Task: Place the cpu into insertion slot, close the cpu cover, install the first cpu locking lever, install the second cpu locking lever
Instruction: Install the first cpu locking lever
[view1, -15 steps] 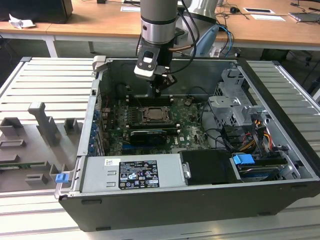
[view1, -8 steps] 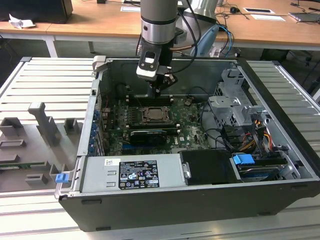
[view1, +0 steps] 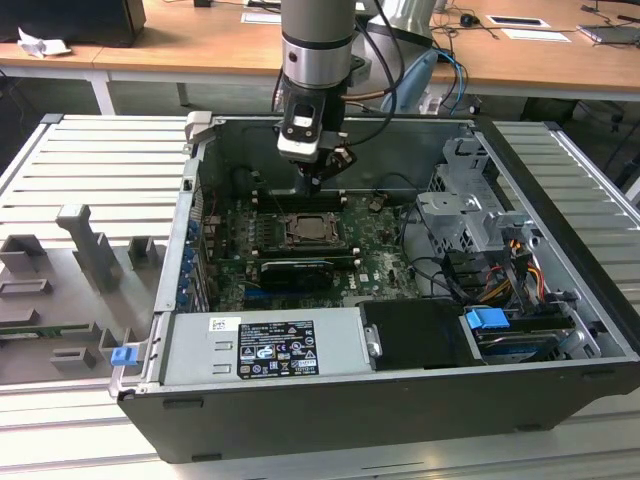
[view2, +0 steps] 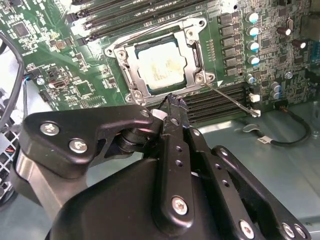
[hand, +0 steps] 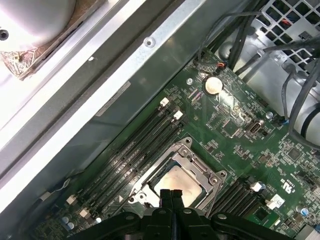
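Observation:
The cpu (view2: 161, 67) lies pale and square in the insertion slot (view2: 131, 75) on the green board; it is also seen as the cpu (hand: 176, 181) and the socket (view1: 310, 231). The silver cpu cover (view2: 195, 50) lies flat around it. One thin wire locking lever (view2: 231, 98) sticks out sideways over the black memory slots. Another lever (view2: 145, 33) runs along the socket's opposite edge. My gripper (view2: 172, 104) hangs just above the socket's edge, fingers shut together with nothing between them, as the gripper (hand: 171, 196) and the gripper (view1: 318, 178) also show.
The open computer case wall (view1: 200, 200) rings the board. Black memory slots (hand: 135, 150) flank the socket. A drive cage with cables (view1: 470, 230) stands at the exterior view's right, and the power supply (view1: 270, 345) sits at the front. A grey fixture tray (view1: 70, 290) lies outside, to the left.

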